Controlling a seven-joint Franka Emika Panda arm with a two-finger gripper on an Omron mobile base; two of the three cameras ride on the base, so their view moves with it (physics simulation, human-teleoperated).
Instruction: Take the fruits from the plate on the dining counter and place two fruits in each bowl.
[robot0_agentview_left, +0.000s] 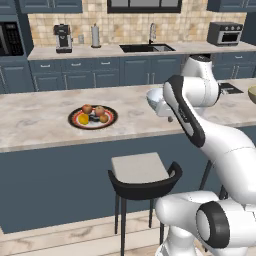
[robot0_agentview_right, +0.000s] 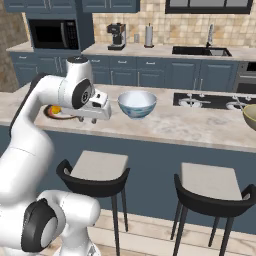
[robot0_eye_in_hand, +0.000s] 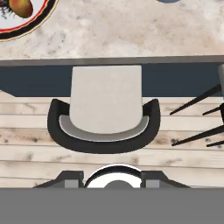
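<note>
Four fruits (robot0_agentview_left: 93, 114) on the plate (robot0_agentview_left: 92, 123), well apart from empty, open jaws.

White arm folded high, elbow bent, wrist level; tool (robot0_agentview_right: 107, 113) open (holding nothing).

The counter (robot0_agentview_left: 35, 125) top looks like smooth beige marble. The plate (robot0_agentview_left: 93, 117) and blue bowl (robot0_agentview_right: 136, 104) seem glazed and glossy. The stool (robot0_eye_in_hand: 105, 109) has a matt pale seat; the floor (robot0_eye_in_hand: 26, 140) is light wood.
</note>
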